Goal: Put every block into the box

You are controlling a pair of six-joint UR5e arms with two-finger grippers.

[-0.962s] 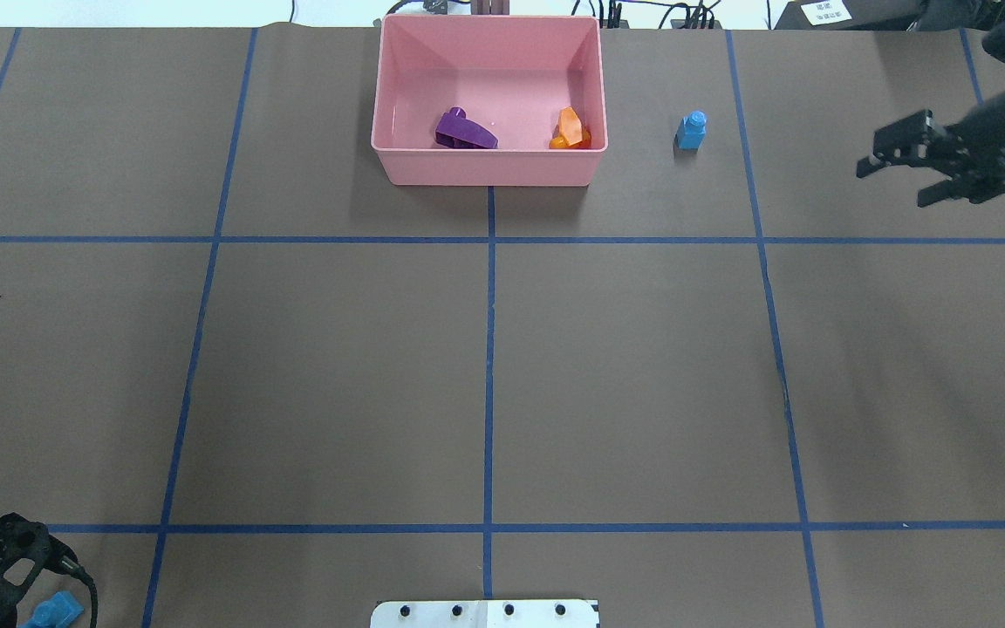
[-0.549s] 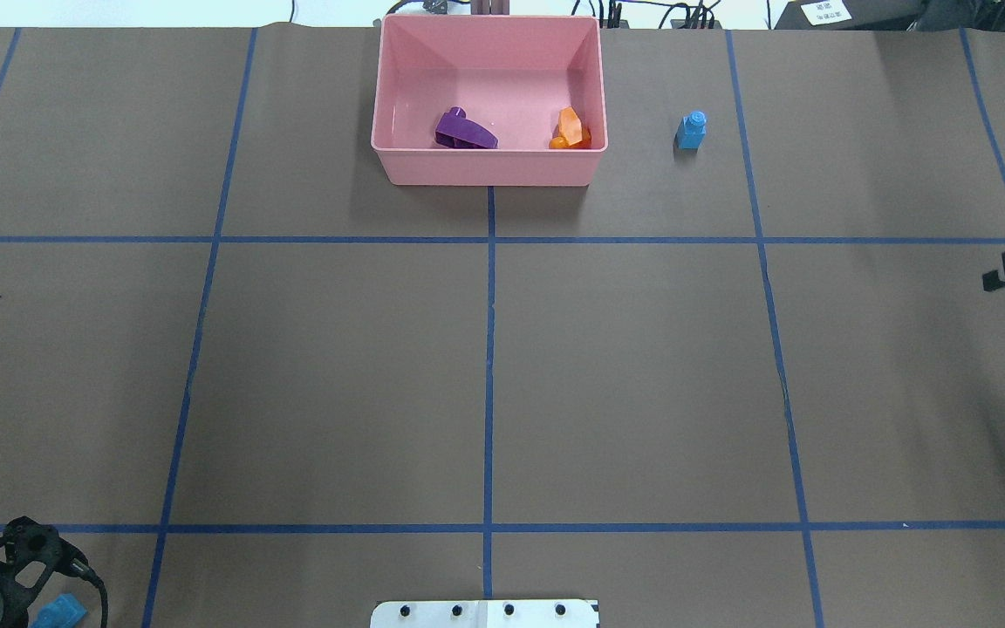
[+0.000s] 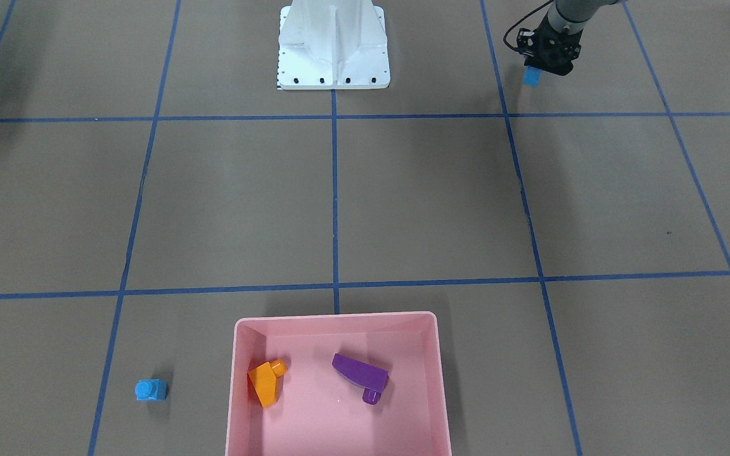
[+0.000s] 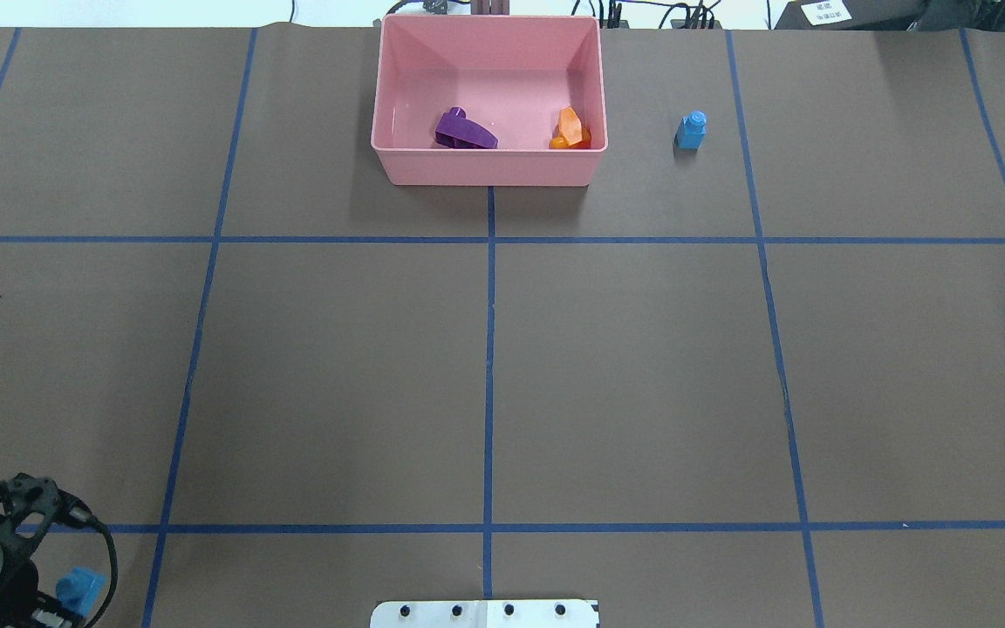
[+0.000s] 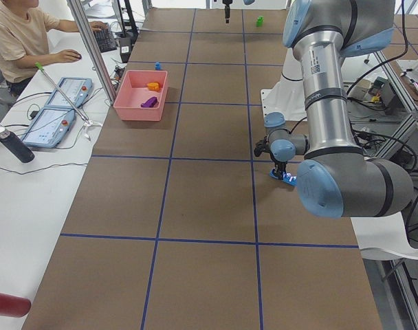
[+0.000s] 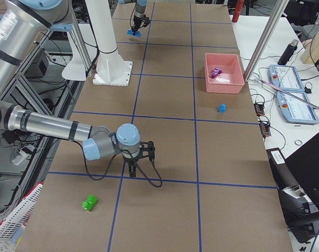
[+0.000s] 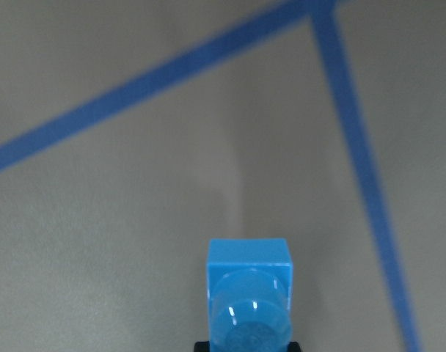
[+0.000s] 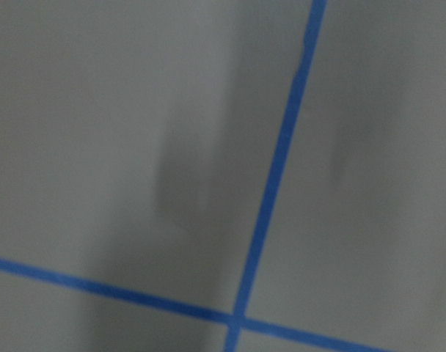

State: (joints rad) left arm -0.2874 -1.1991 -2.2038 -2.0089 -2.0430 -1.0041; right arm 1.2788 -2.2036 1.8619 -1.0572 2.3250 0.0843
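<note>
The pink box (image 4: 489, 166) stands at the table's far middle and holds the purple sloped block (image 4: 464, 131) and the orange block (image 4: 569, 129). The small blue one-stud block (image 4: 691, 131) stands on the table just right of the box. My left gripper (image 4: 66, 597) is at the near left corner, shut on the long blue block (image 4: 79, 586), which shows end-on in the left wrist view (image 7: 249, 293). The green block (image 6: 89, 202) lies near the right end of the table. My right gripper (image 6: 132, 169) hangs low over the table near it; it is open.
The white robot base (image 3: 333, 44) sits at the near middle edge. Blue tape lines divide the brown table cover into squares. An operator and control boxes are beyond the far edge in the exterior left view.
My right gripper has left the overhead view at its right edge. My left gripper has shifted a little away from the near edge with the long blue block in it.
</note>
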